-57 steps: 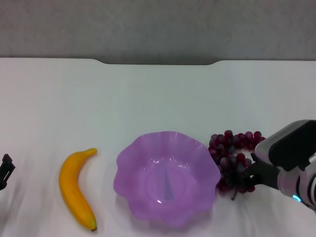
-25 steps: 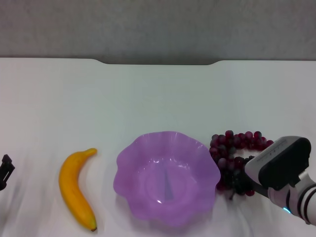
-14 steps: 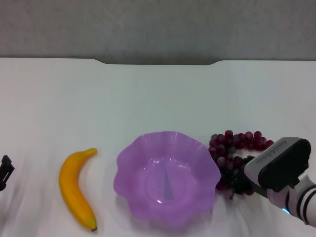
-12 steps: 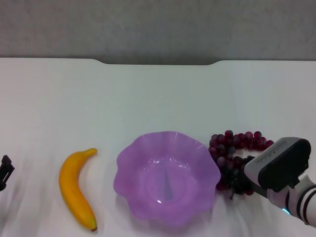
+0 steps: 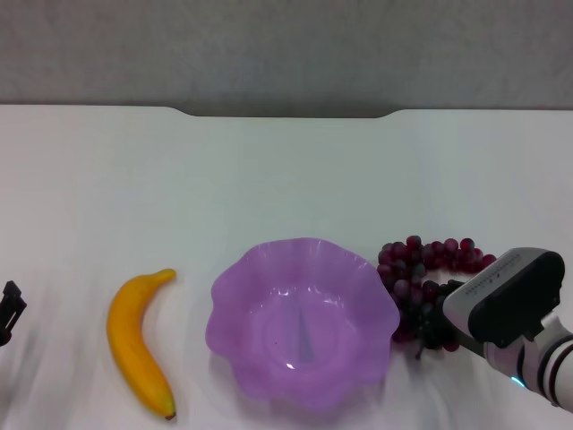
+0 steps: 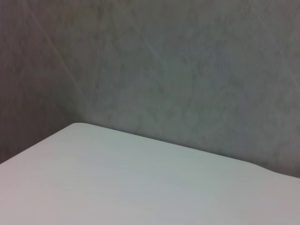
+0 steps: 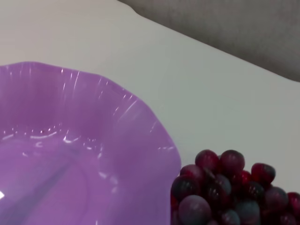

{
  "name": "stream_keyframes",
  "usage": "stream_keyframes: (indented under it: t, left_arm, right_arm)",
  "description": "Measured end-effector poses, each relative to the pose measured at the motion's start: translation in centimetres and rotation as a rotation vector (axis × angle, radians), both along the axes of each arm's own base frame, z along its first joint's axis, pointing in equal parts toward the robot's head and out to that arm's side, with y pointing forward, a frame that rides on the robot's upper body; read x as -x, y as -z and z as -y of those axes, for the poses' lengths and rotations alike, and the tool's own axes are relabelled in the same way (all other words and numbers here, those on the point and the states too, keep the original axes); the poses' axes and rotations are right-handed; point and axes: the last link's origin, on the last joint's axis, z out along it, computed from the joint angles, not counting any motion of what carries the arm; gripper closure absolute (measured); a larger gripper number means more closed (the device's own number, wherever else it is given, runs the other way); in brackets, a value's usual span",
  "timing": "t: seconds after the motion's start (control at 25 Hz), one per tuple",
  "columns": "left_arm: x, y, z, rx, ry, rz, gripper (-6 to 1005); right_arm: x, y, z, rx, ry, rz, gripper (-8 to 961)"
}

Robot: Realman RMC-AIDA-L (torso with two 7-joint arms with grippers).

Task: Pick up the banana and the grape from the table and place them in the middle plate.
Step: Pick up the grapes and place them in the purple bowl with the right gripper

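While the middle plate (image 5: 303, 322) sits on the table (image 5: 286, 179) holding nothing, the banana (image 5: 136, 343) lies to its left and the grape (image 5: 428, 278) touches its right rim. The right gripper (image 5: 448, 327) is at the grape's near side, finger state not discernible. The left gripper (image 5: 9, 309) idles at the left edge.

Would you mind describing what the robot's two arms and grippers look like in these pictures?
The right gripper sits on a chunky wrist with a glossy black block, a pale grey band bearing small dark lettering, and a white forearm with black rings and a small blue light. Its jaws are hidden. Of the left gripper, only a small black angular part shows at the table's edge.
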Motion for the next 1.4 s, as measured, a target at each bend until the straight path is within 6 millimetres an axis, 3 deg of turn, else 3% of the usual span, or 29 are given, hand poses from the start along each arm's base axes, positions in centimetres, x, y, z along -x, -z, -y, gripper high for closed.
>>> stream_keyframes:
  t: [0.8,1.4]
  left_arm:
    - [-0.03,0.0,-0.04,0.0,0.001,0.0,105]
    - [0.06,-0.03,0.07,-0.001,-0.002,0.0,106]
  right_arm:
    - [-0.63,0.0,0.39,-0.028,-0.001,-0.007,519]
    - [-0.01,-0.35,0.58,-0.104,-0.066,-0.046,524]
